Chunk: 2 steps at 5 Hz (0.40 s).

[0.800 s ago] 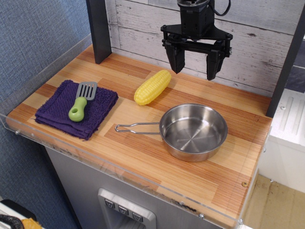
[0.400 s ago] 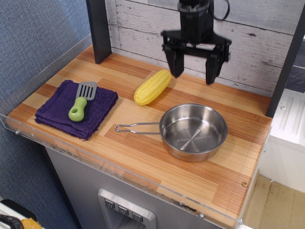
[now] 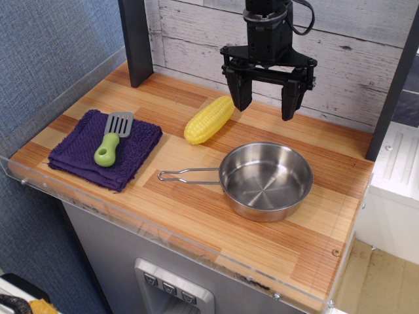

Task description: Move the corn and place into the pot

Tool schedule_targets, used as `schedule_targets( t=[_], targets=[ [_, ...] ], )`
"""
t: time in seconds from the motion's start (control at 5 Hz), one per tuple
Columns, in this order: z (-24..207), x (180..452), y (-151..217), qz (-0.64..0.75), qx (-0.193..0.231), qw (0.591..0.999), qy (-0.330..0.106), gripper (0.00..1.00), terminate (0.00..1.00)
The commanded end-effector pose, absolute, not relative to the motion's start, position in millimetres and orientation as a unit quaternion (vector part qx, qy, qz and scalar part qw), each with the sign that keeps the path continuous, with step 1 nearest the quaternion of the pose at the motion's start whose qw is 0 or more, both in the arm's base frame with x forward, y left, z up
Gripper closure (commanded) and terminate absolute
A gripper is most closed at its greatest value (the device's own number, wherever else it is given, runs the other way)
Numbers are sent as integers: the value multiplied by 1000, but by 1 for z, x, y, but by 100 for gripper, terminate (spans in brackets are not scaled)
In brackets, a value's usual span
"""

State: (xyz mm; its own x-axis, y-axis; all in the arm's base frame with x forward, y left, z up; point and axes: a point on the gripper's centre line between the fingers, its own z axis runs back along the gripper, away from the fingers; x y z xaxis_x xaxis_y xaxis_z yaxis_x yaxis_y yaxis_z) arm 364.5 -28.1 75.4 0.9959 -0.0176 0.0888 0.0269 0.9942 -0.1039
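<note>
The yellow corn (image 3: 209, 120) lies on the wooden counter, tilted, left of centre at the back. The shiny steel pot (image 3: 266, 180) sits in front and to the right of it, empty, with its wire handle (image 3: 188, 175) pointing left. My black gripper (image 3: 265, 108) hangs open and empty above the counter near the back wall, just right of the corn's upper end and behind the pot. It touches nothing.
A folded purple cloth (image 3: 85, 156) lies at the left with a green-handled spatula (image 3: 112, 138) on it. A dark post (image 3: 136, 40) stands at the back left, another at the right edge (image 3: 393, 85). A clear acrylic rim (image 3: 163, 232) runs along the counter's front.
The gripper has come down a little, staying open. The corn, pot and spatula have not moved.
</note>
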Motion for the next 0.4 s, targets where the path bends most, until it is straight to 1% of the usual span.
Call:
schedule_targets(
  t=[0.0, 0.2],
  targets=[
    [97, 386, -17, -21, -65, 994, -81, 0, 0],
    [105, 398, 17, 1, -56, 994, -97, 0, 0]
  ],
)
